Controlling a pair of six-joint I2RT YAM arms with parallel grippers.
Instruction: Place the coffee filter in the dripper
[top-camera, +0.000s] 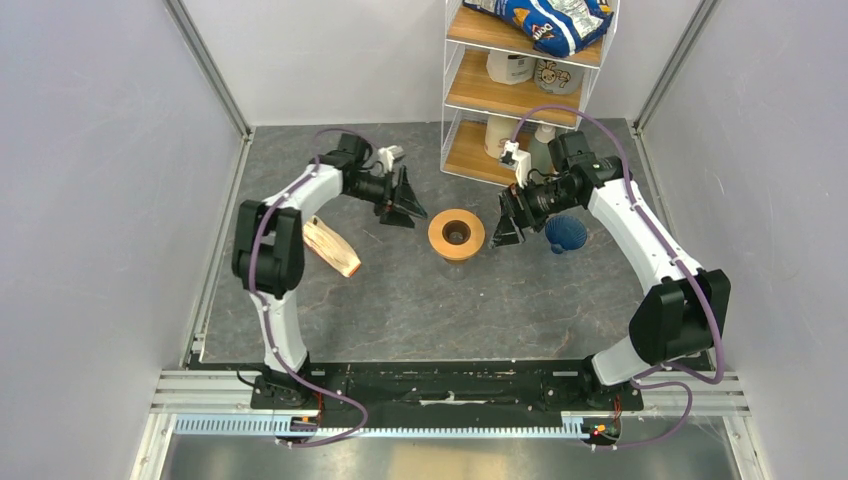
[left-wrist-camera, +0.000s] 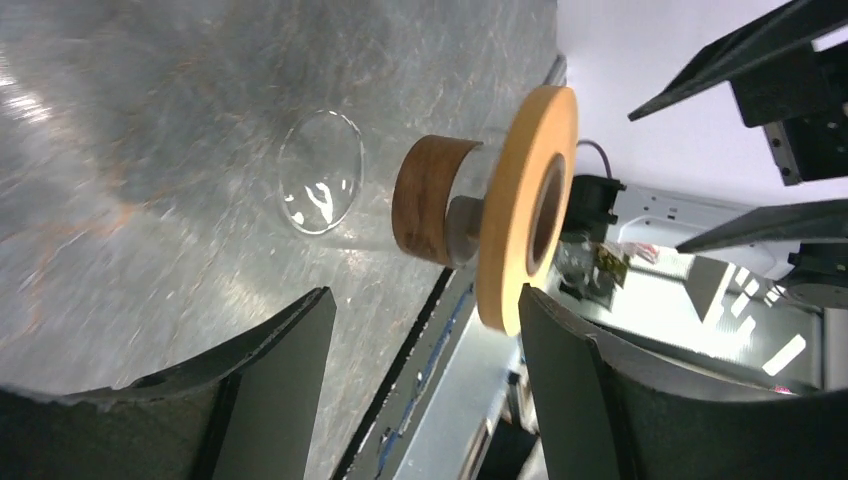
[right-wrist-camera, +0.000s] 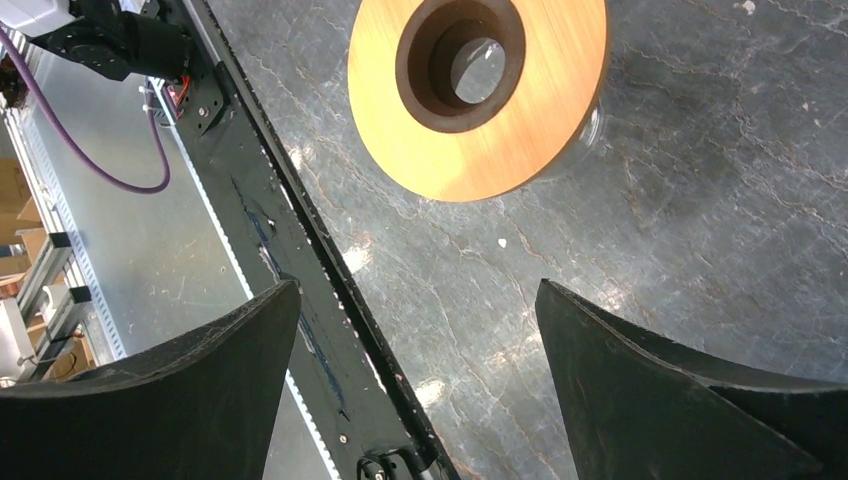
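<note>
Two arms reach in toward an orange-brown ring (top-camera: 440, 232) that sits on top of a clear glass cup (left-wrist-camera: 320, 185) near the middle of the grey surface (top-camera: 420, 310). The left arm (top-camera: 300, 195) comes in from the ring's left. The left jaws stand apart just beside the ring with nothing between them. From the left wrist the ring shows edge-on past the two dark fingers (left-wrist-camera: 270, 380), its brown collar set into the glass. The right arm (top-camera: 630, 222) comes in from the ring's right. The right jaws are spread wide, hold nothing and hang just beside the ring, and the right wrist looks at the ring's face and through its hole. The dripper (top-camera: 566, 234), dark blue and ribbed, rests on the surface to the right of the ring, beyond the right jaws. A cream-and-tan paper stack (top-camera: 331, 246) lies well to the left of the ring, near the left arm's elbow. Whether a single coffee filter lies with that stack cannot be told. A shelf rack (top-camera: 520, 95) stands behind the ring.
</note>
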